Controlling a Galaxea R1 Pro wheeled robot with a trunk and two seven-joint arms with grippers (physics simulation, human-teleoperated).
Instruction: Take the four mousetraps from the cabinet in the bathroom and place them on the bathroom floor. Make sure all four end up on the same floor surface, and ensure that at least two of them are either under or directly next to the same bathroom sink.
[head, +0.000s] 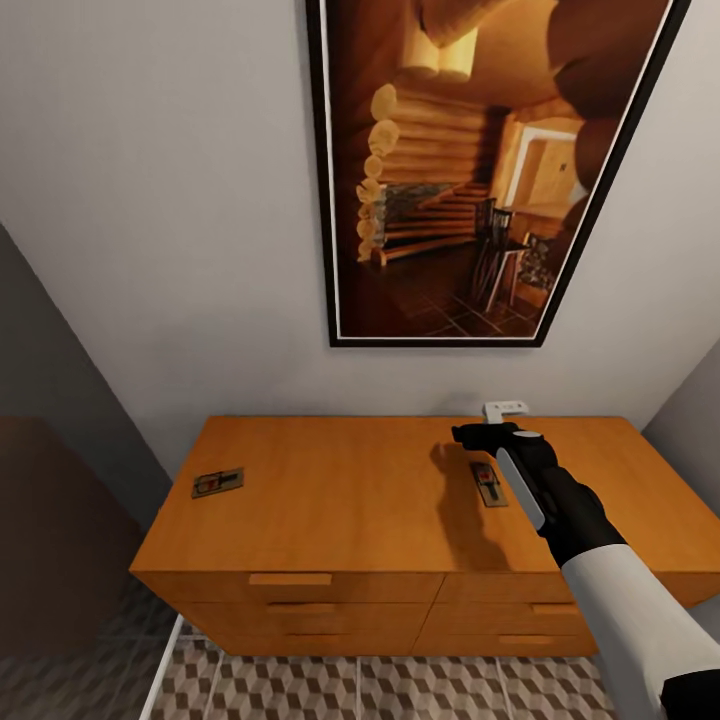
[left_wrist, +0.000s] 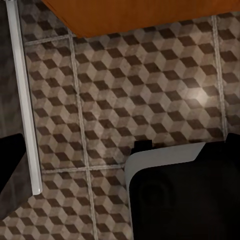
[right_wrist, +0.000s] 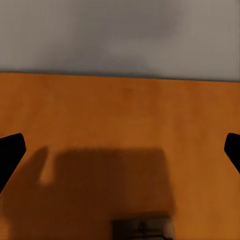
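- Two traps lie on the cabinet top: one near its left edge, one just beside my right hand
- That hand is spread wide and empty
- Traps look light, stiff, thin; I'd pinch the board's long edges
- No readable writing

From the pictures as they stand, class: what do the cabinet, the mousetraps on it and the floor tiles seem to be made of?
Cabinet: looks like smooth orange-brown wood with a satin sheen, faint grain.
Mousetraps: apparently tan wooden boards with dark metal wire; too small to be sure.
Floor tiles: probably matte ceramic, judging by the printed cube pattern and pale grout lines.
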